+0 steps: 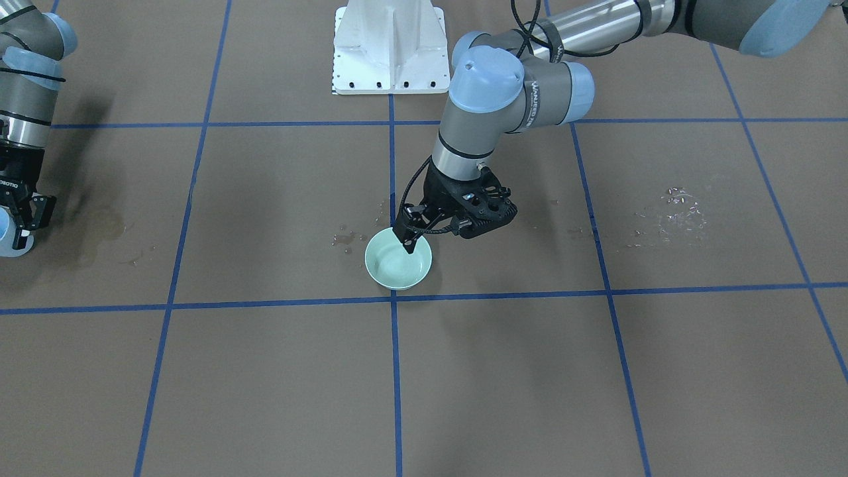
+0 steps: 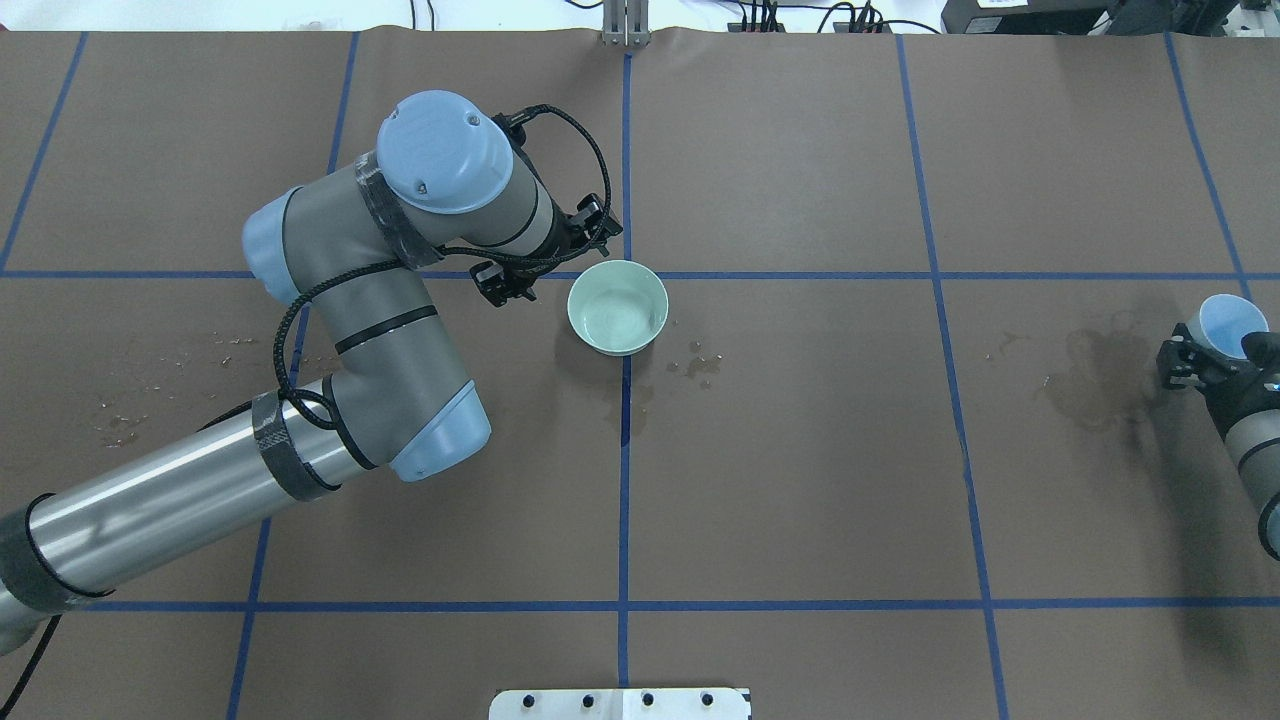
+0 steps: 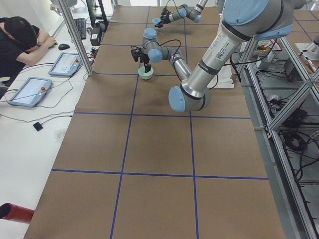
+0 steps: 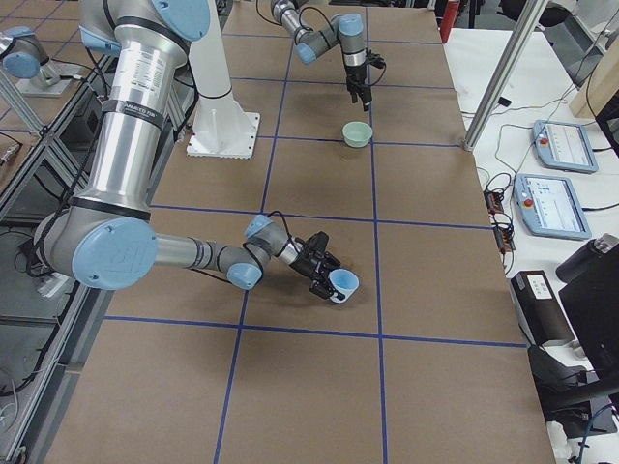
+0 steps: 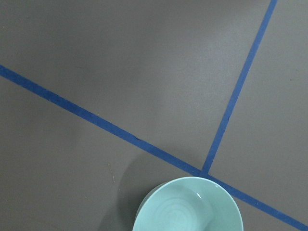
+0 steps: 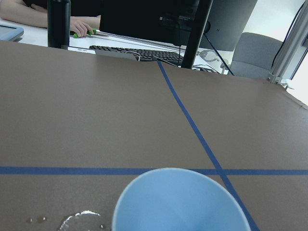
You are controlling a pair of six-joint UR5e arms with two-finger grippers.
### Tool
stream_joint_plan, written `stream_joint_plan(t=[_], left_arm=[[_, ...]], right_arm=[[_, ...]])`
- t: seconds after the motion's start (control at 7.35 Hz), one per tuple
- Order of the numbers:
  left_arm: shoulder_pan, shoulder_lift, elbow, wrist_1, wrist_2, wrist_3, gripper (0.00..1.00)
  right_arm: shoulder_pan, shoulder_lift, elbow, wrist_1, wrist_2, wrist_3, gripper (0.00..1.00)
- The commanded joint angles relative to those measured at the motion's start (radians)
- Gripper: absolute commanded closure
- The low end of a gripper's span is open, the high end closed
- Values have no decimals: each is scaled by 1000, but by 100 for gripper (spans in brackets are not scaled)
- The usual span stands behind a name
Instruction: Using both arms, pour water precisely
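Observation:
A pale green bowl (image 1: 398, 268) (image 2: 617, 312) stands at the table's middle tape crossing; it also shows in the left wrist view (image 5: 187, 211). My left gripper (image 1: 450, 228) (image 2: 548, 258) hangs open a little above the bowl's edge on my left. One finger (image 1: 407, 242) is over the bowl and the other is outside it. My right gripper (image 2: 1215, 350) (image 4: 329, 275) is closing on a light-blue cup (image 2: 1232, 322) (image 6: 180, 204), low at the table's right end. Water (image 1: 679, 209) glints on the paper, and drops (image 2: 700, 365) lie beside the bowl.
Blue tape lines (image 2: 627, 450) grid the brown paper. The white pedestal (image 1: 389, 46) stands at my base. Wet stains (image 2: 1100, 380) and a small puddle (image 6: 77, 219) lie near the cup. An operator (image 3: 20, 35) and tablets (image 3: 30, 92) are beyond the far edge.

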Motion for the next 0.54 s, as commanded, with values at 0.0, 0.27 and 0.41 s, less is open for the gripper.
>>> stream_joint_plan(t=[0.0, 0.27, 0.41], left_arm=[[0, -2, -4, 0, 0, 0, 0], [-5, 1, -30, 0, -11, 4, 0], [-18, 17, -84, 5, -12, 79, 0]], right_arm=[[134, -4, 87, 5, 157, -221, 100], [240, 34, 168, 8, 365, -279, 100], [281, 96, 181, 10, 479, -289, 100]])
